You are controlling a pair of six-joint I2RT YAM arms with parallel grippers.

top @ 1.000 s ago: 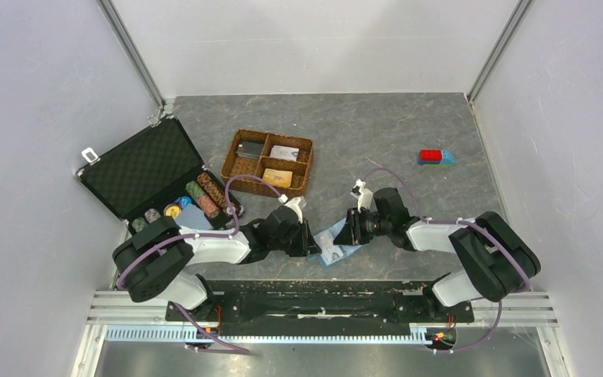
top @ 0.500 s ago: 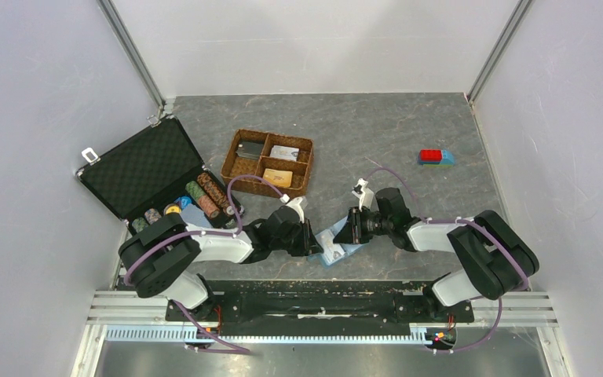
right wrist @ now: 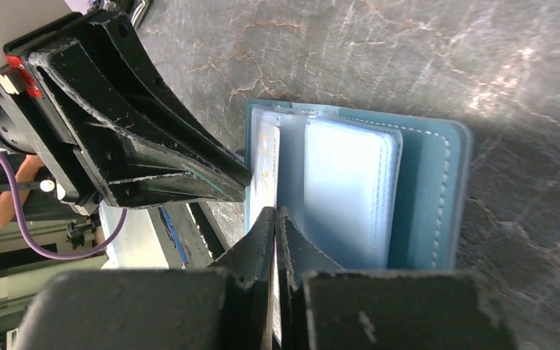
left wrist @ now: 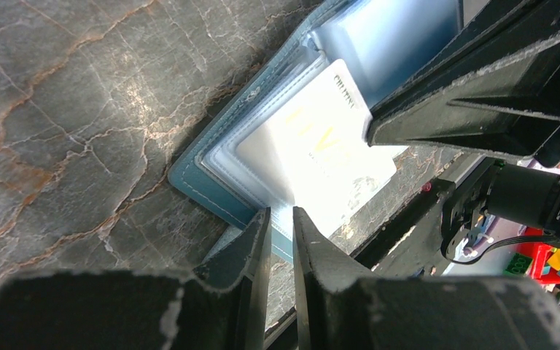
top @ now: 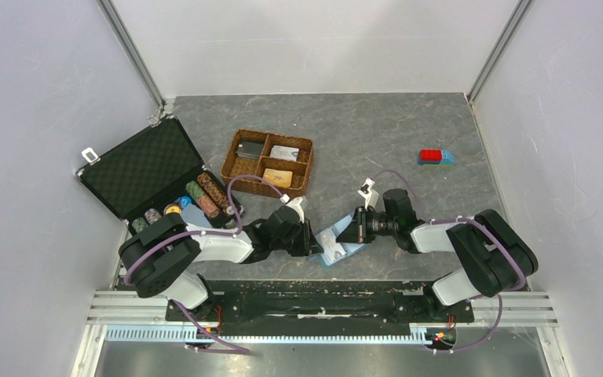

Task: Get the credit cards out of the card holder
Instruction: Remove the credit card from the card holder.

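Two white walls (top: 47, 118) flank a grey veined table (top: 377, 129); black case (top: 137, 169) left, wicker tray (top: 268, 162) beside it. At the near edge, left end effector (top: 313, 245) clamps the open card holder (top: 338, 247); right end effector (top: 345, 236), fingers together, meets a pale credit card (right wrist: 266, 164) there.

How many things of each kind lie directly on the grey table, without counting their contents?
Black foam-lined case: 1
Brown wicker tray: 1
Light-blue bifold card holder: 1
Red-and-blue toy brick: 1
Total: 4

Bright, even overhead light; glare bleaches the card holder (left wrist: 193, 181) pockets in the left wrist view.
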